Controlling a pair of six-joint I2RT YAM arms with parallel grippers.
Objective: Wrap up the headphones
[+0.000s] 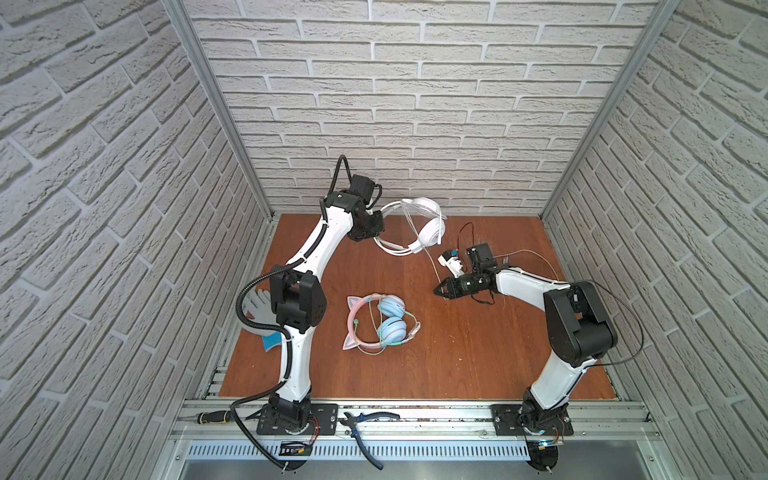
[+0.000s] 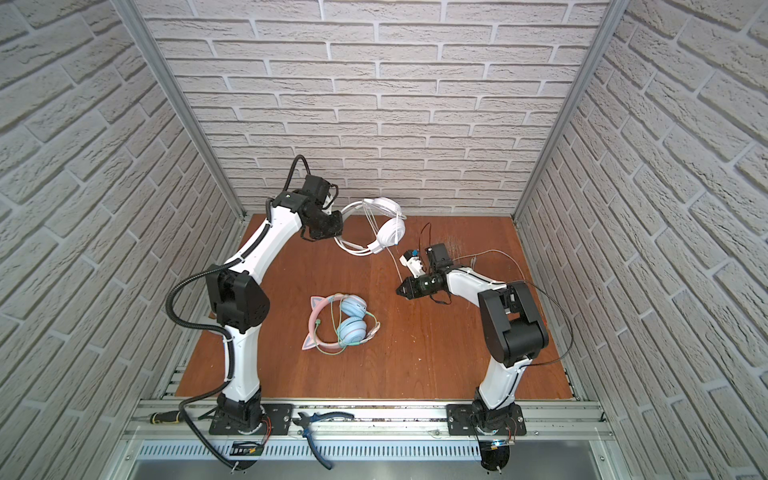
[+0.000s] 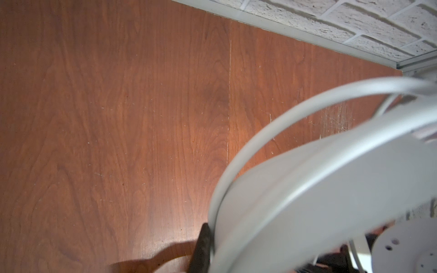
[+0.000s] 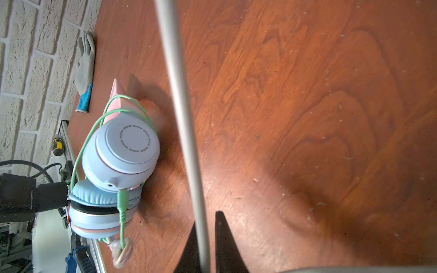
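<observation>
We are viewing a brown wood-grain counter (image 1: 457,357) enclosed by white brick-pattern walls. The left end effector (image 1: 376,224) is gripping the large white over-ear headphones (image 1: 430,232) at the back of the counter, close to the back wall. Its jaws are closed on the white headband (image 3: 319,189), which is filling much of the left wrist view. The thin white cable (image 1: 434,268) is running from the lower ear cup toward the right end effector (image 1: 437,290), which is sitting low over the counter, right of centre. In the right wrist view, this cable is passing between the two black fingers (image 4: 224,243). The jaws are standing narrowly apart around it, with a thin gap on one side, so we cannot tell whether the cable is clamped. The pink-banded cat-ear headphones (image 1: 390,307) with light-blue cups are lying at the centre of the counter, well apart from both end effectors. Their cups are sitting inside the band, and the pale green cable (image 4: 123,208) is looping around them. A grey work glove with a blue cuff (image 1: 257,299) is lying at the counter's left edge, partly behind the left arm. A black-and-yellow screwdriver (image 1: 212,417) and blue-handled pliers (image 1: 365,417) are resting on the aluminium rail (image 1: 436,415) in front.
</observation>
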